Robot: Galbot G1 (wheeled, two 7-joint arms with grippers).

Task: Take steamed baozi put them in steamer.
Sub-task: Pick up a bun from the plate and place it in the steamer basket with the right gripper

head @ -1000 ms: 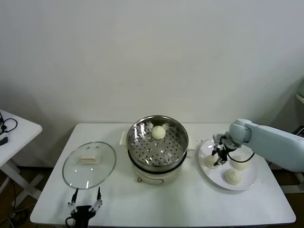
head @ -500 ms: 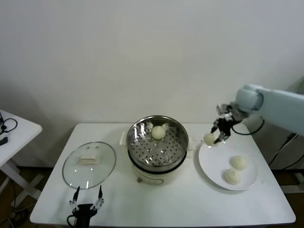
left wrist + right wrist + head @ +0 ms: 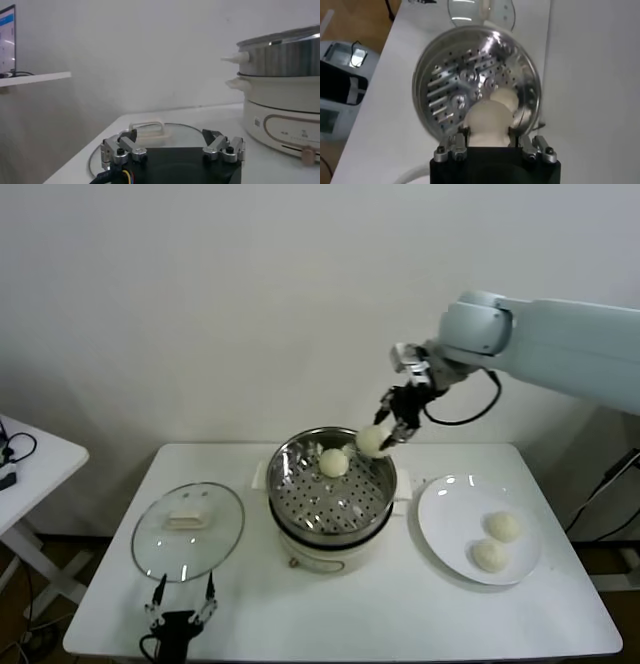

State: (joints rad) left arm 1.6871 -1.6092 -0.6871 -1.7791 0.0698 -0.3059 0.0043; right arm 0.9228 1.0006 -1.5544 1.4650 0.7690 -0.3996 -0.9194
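**Carrying a bun over the steamer's far right rim**

The right gripper [image 3: 388,427] is clamped on a steamed baozi [image 3: 372,441], held above the steamer [image 3: 300,510] (round, so no long axis shows). Its fingers hide the bun's sides. Another baozi [image 3: 333,462] sits inside, two [image 3: 503,526] lie on the plate [image 3: 450,519]. The left gripper [image 3: 180,616], jaws spread, waits near the glass lid [image 3: 187,530]

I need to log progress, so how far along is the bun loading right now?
Done: one baozi already sits in the steamer. In hand: the right gripper is shut on a second bun, held above the steamer's far right rim, not yet released. Left: two buns wait on the white plate. The left gripper is parked open near the glass lid.
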